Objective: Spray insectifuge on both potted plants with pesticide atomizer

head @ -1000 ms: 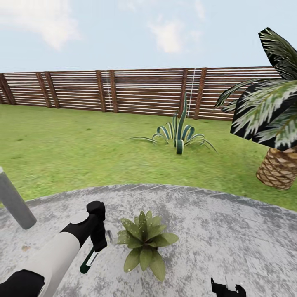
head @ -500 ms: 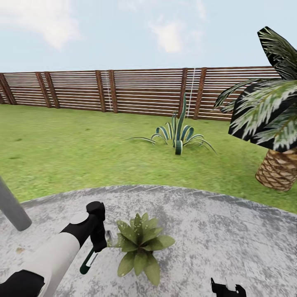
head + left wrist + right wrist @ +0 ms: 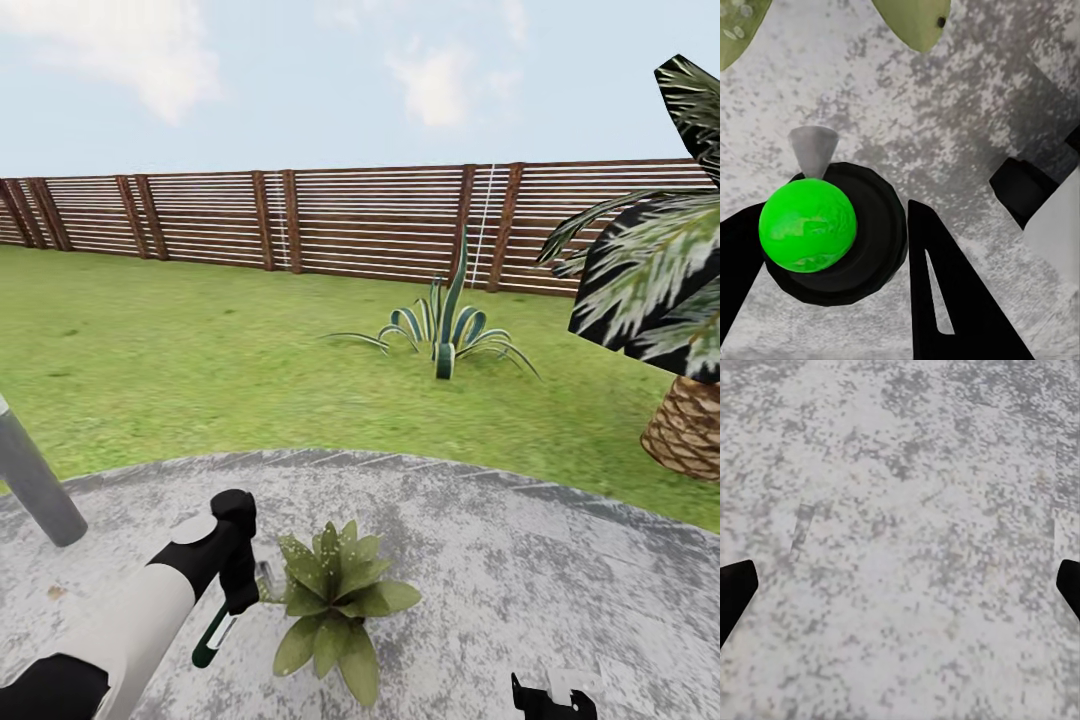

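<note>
Low in the head view's left, the left hand (image 3: 240, 600) grips the atomizer (image 3: 222, 622), a dark bottle slanting down toward the frame's lower left with its grey nozzle (image 3: 265, 578) pointing right. Just right of that nozzle, near bottom centre, sits one potted plant (image 3: 333, 602) on the grey patio (image 3: 520, 580); its nearest leaves almost touch the nozzle. The left wrist view shows the black fingers (image 3: 945, 300) pressed on either side of the atomizer's round black body, its green cap (image 3: 808, 224) and grey cone facing a leaf at the frame's top edge. So the spray axis looks already aimed at the plant, and the left arm is the nearer. The right hand (image 3: 553, 697), at the bottom edge right of centre, hangs spread and empty over the paving.
</note>
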You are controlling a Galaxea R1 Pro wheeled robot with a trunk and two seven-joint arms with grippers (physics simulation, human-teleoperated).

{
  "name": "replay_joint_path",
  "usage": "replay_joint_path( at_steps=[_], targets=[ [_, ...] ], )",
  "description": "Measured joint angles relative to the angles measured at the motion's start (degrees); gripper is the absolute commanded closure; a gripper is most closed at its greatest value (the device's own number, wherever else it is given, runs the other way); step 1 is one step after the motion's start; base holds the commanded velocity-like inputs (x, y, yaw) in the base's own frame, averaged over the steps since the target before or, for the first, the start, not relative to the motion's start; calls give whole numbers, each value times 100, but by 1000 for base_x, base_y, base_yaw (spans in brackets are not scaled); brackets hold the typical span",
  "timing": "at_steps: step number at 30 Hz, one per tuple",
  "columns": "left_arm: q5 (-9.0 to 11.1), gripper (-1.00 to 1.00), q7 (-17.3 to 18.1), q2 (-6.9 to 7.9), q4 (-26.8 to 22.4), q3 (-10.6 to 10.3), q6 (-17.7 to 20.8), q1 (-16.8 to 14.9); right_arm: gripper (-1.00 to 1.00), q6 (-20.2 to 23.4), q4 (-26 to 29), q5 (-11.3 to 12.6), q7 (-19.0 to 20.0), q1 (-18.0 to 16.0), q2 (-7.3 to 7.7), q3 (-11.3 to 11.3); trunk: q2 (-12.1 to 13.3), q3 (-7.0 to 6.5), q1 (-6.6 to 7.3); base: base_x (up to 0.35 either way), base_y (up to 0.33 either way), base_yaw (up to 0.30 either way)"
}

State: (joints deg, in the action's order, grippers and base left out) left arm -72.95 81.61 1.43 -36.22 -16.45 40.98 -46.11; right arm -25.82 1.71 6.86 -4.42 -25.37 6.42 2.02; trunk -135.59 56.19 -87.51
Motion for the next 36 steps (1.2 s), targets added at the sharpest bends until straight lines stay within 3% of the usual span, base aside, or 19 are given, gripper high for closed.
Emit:
replay_joint_path(
  at_steps=[12, 17, 22, 30, 36],
  targets=[
    [7, 100, 24, 80, 27, -123, -71, 10, -100, 0, 0, 0, 0, 0, 0, 0, 0, 0, 0, 0, 0, 0],
    [-8, 100, 32, -14, 0, -114, -60, -29, -100, 0, 0, 0, 0, 0, 0, 0, 0, 0, 0, 0, 0, 63],
    [-6, 100, 27, -9, -31, -101, -60, -40, -100, 0, -1, 0, 0, 0, -9, -1, 0, 0, 0, 0, 0, 165],
    [27, 100, 28, 46, 40, -118, -173, 258, -100, 0, 0, 0, 0, 0, -9, 0, 0, 0, 0, 0, 0, 4],
    [63, 100, 340, -5, -48, -91, -300, 173, -100, 0, 0, 0, 0, 0, -9, 0, 0, 0, 0, 0, 0, 0]
  ],
)
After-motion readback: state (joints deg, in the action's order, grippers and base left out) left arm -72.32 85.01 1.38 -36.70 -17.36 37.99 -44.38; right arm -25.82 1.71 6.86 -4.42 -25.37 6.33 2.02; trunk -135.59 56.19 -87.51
